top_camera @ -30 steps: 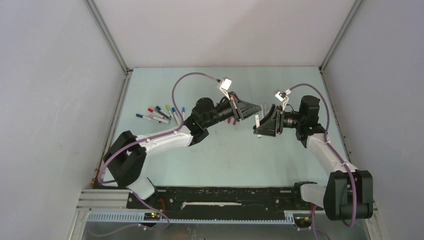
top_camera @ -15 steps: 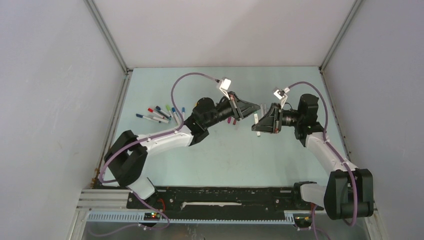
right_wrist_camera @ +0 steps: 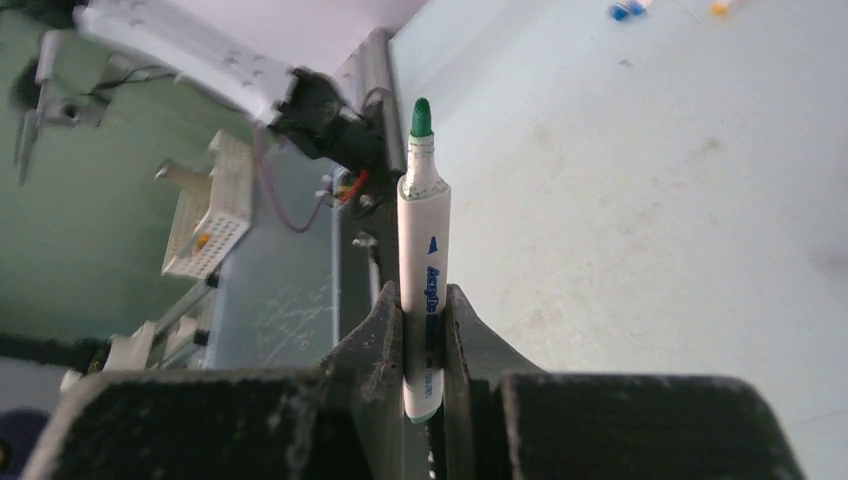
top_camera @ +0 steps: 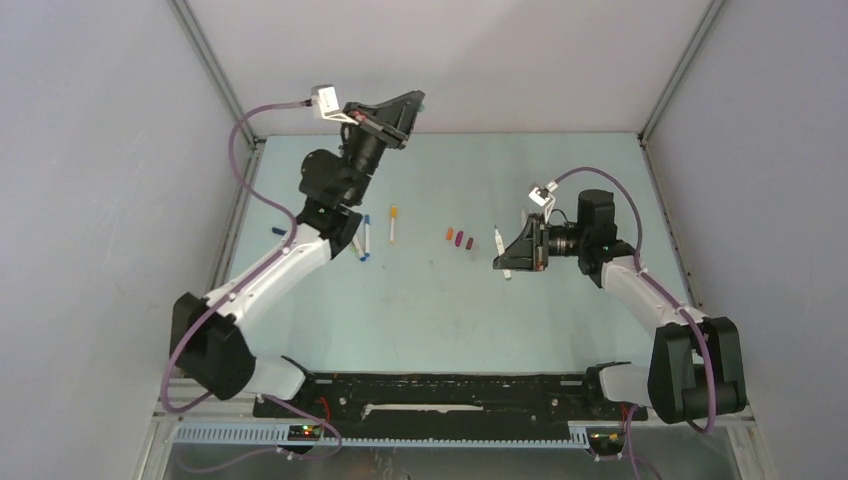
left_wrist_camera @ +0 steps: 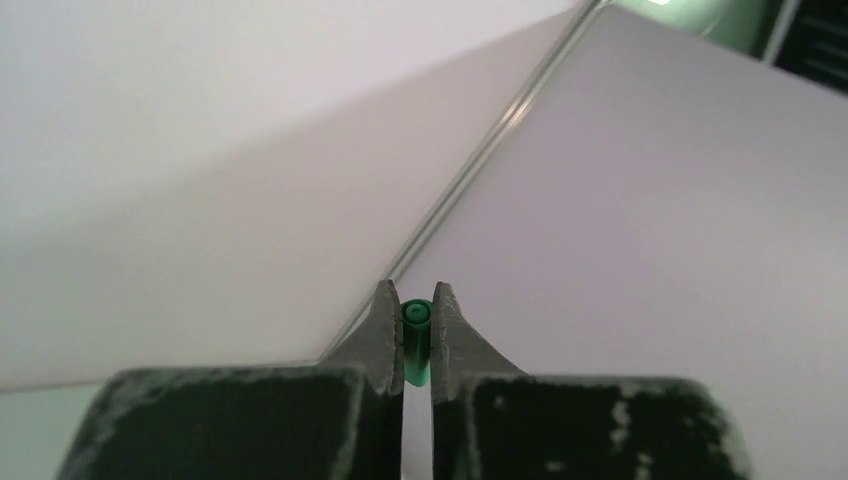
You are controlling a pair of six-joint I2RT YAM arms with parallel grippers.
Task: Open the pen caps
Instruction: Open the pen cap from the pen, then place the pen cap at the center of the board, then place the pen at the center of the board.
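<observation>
Nearest, the right end effector (right_wrist_camera: 423,300) is clenched on a white pen barrel (right_wrist_camera: 424,230), its green tip bare, over the surface (top_camera: 450,310). Just to its left, three loose caps (top_camera: 459,238), orange, purple and reddish, lie in a short row. Farther left lie several more pens (top_camera: 365,237). Farthest, high near the middle of the back edge, the left end effector (left_wrist_camera: 416,296) pinches the green cap (left_wrist_camera: 416,316).

You're looking at a pale green bench (top_camera: 450,320) boxed in by white panels (top_camera: 100,200) on aluminium posts (top_camera: 218,72). White pen barrels (top_camera: 393,230) lie toward its left. A white marker barrel (right_wrist_camera: 424,250) marked "Acrylic" shows a bare green nib. A black rail (top_camera: 450,385) edges the near side.
</observation>
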